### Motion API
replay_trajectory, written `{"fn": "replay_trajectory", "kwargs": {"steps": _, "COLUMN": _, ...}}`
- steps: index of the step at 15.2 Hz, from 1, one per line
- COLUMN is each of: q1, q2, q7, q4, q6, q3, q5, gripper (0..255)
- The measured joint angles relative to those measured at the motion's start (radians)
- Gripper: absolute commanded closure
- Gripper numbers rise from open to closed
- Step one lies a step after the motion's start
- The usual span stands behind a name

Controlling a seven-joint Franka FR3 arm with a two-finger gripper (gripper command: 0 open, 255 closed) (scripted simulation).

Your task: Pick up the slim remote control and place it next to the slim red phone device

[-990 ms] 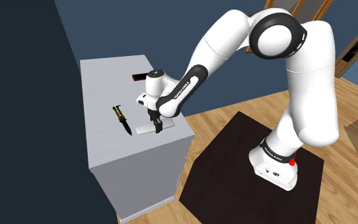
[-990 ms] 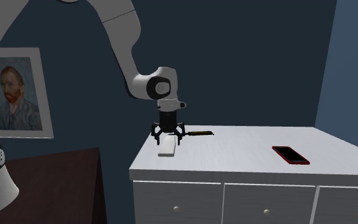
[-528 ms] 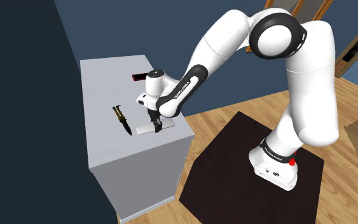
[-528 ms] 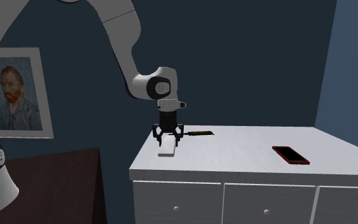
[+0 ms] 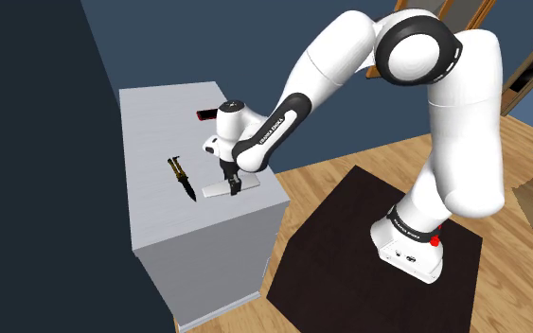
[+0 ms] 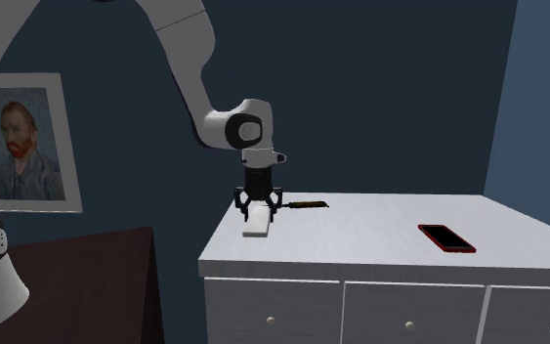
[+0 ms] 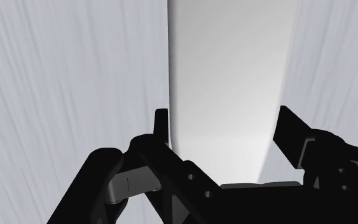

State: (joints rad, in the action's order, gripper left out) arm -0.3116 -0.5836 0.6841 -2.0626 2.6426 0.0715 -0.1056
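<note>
- Framed portrait (image 6: 26, 142) on dark wall, far left of second ext. view.
- White arm (image 6: 180, 59) bent down from upper left toward cabinet's left end.
- Gripper (image 6: 256, 217) pointing straight down over remote (image 6: 256, 231). In wrist view, black fingers (image 7: 162, 124) narrowed onto its two long edges, gripping it across its width.
- Remote pale grey-white, slim, at cabinet top (image 6: 380, 244) near left front corner. Lifted or resting on surface: cannot tell.
- Knife (image 6: 307, 205) flat on top, just behind & right of remote, not touching it.
- Red phone (image 6: 447, 237) flat toward right end, well apart from remote & gripper.
- Drawers w/ small knobs (image 6: 408, 324) along cabinet front, below top.
</note>
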Motion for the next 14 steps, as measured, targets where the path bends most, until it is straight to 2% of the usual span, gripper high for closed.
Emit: {"fn": "replay_trajectory", "kwargs": {"steps": 14, "q1": 0.014, "q2": 0.157, "q7": 0.018, "q4": -0.026, "q6": -0.13, "q3": 0.019, "q5": 0.023, "gripper": 255}}
